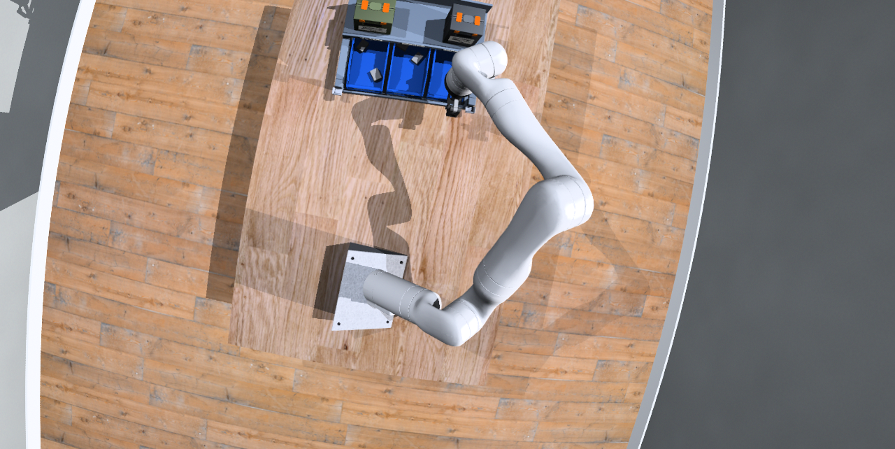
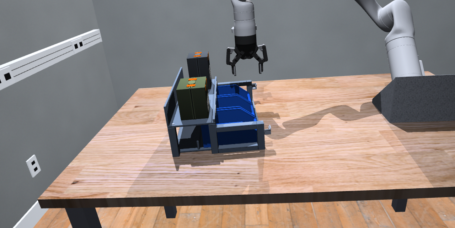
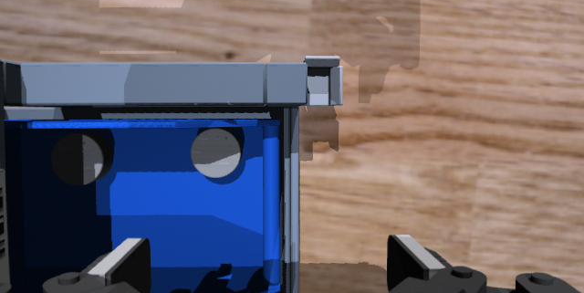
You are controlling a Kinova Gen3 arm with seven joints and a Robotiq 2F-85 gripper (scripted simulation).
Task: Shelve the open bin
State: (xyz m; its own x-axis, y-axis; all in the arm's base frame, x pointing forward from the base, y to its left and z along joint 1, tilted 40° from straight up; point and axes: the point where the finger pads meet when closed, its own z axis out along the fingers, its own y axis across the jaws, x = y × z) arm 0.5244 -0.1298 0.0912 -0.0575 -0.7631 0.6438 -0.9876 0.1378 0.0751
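Gripper point(image 2: 247, 67) clear above the shelf end, jaws fully spread, nothing held.

The blue bin point(image 3: 182, 202) was found seated in the end bay of the shelf point(image 3: 155, 84), in line with two other blue bins point(image 1: 387, 70), behind the front lip. It lay directly below the jaws, toward their one side; the other finger point(image 3: 412, 252) overhung the bare surface point(image 2: 318, 150). Two round parts point(image 3: 215, 152) showed inside. Placement judged complete; a straight lift would clear.

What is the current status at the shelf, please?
Gripper open, empty, hovering above the shelf's end bin. Three blue bins in the row, no gap visible; two grey discs inside the end bin. Nothing in the way.
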